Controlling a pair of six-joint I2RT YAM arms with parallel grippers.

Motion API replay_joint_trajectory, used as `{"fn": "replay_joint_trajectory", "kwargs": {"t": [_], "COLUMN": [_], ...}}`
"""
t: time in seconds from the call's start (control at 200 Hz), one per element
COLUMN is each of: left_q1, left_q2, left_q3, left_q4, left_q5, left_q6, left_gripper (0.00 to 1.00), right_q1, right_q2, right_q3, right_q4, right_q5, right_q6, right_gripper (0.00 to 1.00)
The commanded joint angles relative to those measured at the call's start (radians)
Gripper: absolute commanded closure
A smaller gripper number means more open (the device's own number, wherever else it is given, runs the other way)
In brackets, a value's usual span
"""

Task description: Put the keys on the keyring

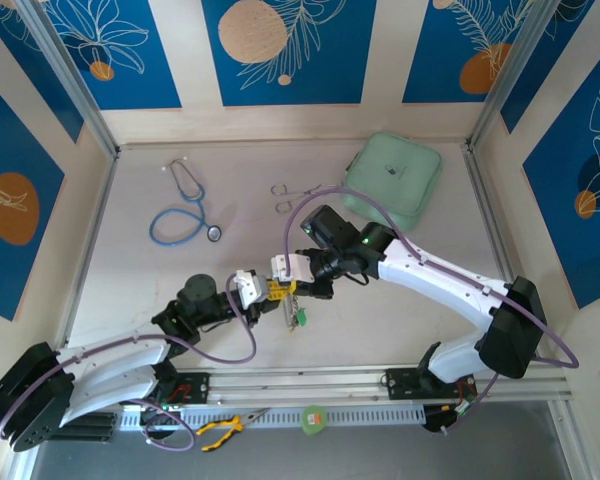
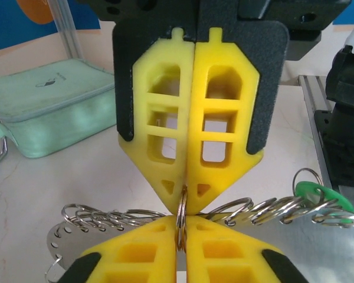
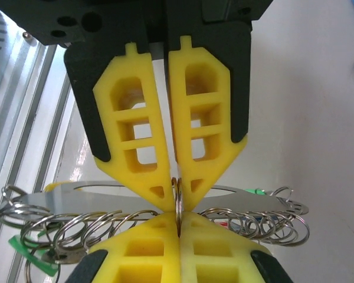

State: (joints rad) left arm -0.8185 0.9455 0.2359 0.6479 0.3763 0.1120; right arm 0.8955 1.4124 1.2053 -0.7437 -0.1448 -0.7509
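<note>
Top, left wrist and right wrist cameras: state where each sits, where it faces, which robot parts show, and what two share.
Top: above and behind the bases, looking down on the table; left arm and right arm show.
Left wrist: on the left arm, facing the green pouch; left fingers below, right fingers opposite.
Right wrist: on the right arm, facing the metal rail; right fingers below, left fingers opposite.
Shared: both wrist views show a small ring pinched by both pairs, by the keyring.
</note>
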Motion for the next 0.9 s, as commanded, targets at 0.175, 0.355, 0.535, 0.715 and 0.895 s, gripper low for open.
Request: {"fn": "replay_joint_trajectory", "kwargs": {"t": [0.175,0.355,0.535,0.715,0.895], "left_q1": [0.001,0.003,0.002,0.002,0.002], "left_q2": [-0.029,0.011,0.033,0.028,0.021], "left_q3": [0.015,-0.009,-0.009,-0.014,-0.016], "left_q4": [0.127,0.236,0.274,0.276,0.272], "left_q5": [0.015,0.056,0.065,0.062,0.062], "left_q6": [-0.025,-0.057,-0.066,-0.069,-0.07], "left_gripper": [1.0,1.0,1.0,1.0,1.0], "right_q1": [-0.083,-0.161,-0.17,-0.177,-0.187], "right_q2": [-0.112,-0.195,-0.201,-0.209,-0.231], "right_q3": [-0.079,-0.208,-0.279,-0.284,-0.299], "right_q4": [0.156,0.312,0.347,0.336,0.323], "right_q5": [-0.212,-0.355,-0.345,-0.343,-0.338], "right_q6": [0.143,0.236,0.257,0.254,0.257], "right_gripper": [0.72,0.67,0.67,0.74,0.85]}}
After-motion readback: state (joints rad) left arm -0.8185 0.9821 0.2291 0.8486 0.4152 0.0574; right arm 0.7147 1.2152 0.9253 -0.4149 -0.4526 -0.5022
